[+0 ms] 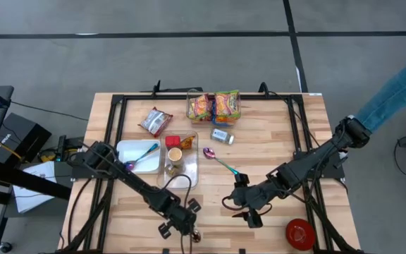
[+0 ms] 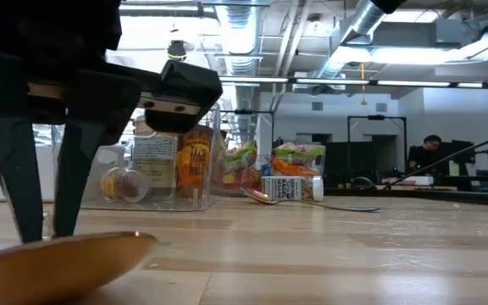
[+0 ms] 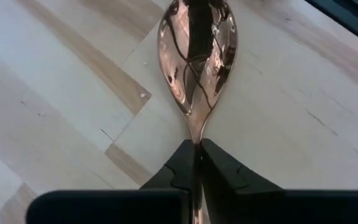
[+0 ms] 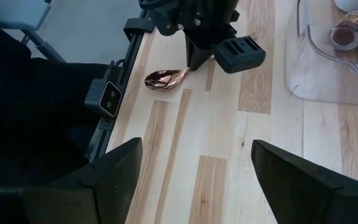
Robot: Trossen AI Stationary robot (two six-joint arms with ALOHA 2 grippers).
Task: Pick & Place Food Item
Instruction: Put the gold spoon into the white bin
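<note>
Food items sat toward the far side of the table: two bright snack packets side by side at the far edge, a silvery wrapped packet to their left, and a small can lying on its side just in front of them. None of these was held. The left gripper, at the near edge, had its fingers pinched tight on the handle of a copper spoon; only the left wrist view showed this grip plainly, the bowl lying on the wood just beyond the fingertips. From above that spoon was little more than a dark speck at the table's edge, while the low view showed its bowl large at the near left, with the gripper's dark fingers standing over it. The right wrist view caught the same spoon from the other side, under the left gripper. The right gripper hung over the near middle of the table with fingers spread wide, holding nothing. Three spoons could be counted: the copper one, a purple-bowled spoon lying mid-table, and a blue-handled spoon on the white tray. One clear box held jars, and one red bowl lay near the right corner.
</note>
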